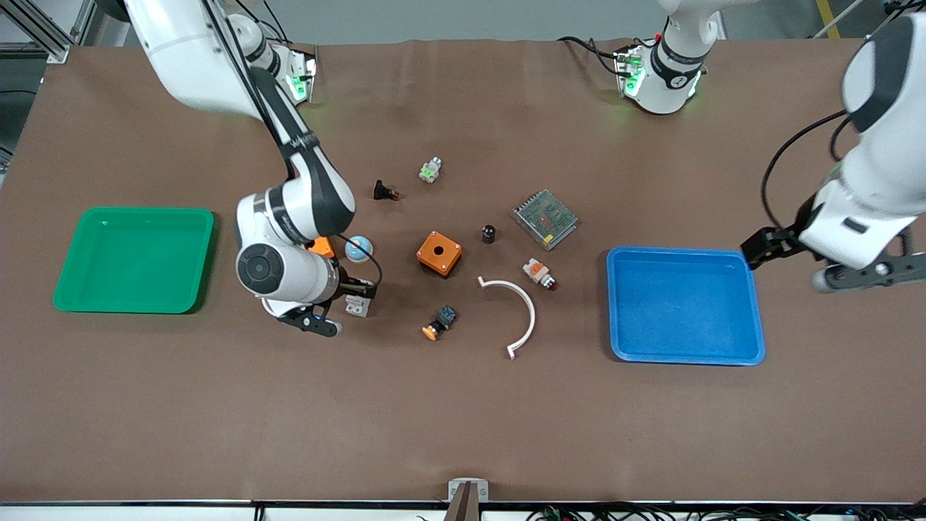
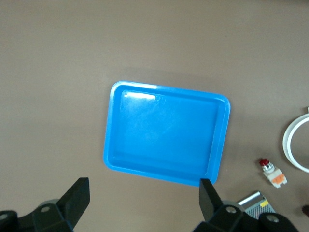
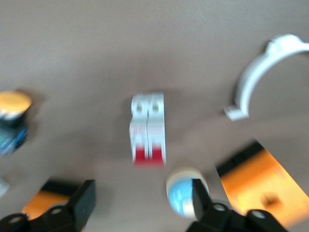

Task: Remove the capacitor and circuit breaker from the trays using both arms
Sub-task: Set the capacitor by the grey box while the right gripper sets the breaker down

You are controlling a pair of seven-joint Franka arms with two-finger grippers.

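Note:
The breaker (image 1: 357, 305), a small white-grey block with red levers, lies on the brown table and also shows in the right wrist view (image 3: 148, 129). My right gripper (image 1: 334, 307) hangs open just over it; in the right wrist view (image 3: 142, 200) the breaker lies ahead of the fingertips, not between them. The capacitor (image 1: 489, 234), a tiny black cylinder, stands beside an orange box (image 1: 439, 253), toward the left arm's end. My left gripper (image 1: 868, 273) is open and empty, up in the air by the blue tray (image 1: 684, 354); the left wrist view shows it (image 2: 145, 198) and the tray (image 2: 111, 145).
A green tray (image 1: 135, 304) lies at the right arm's end. A blue-white button (image 1: 359, 248) and a second orange box (image 1: 320, 247) lie by the right wrist. A mesh power supply (image 1: 545, 218), white arc (image 1: 532, 311), white-and-orange button (image 1: 540, 273), orange-capped button (image 1: 440, 322), black flared button (image 1: 385, 192) lie mid-table.

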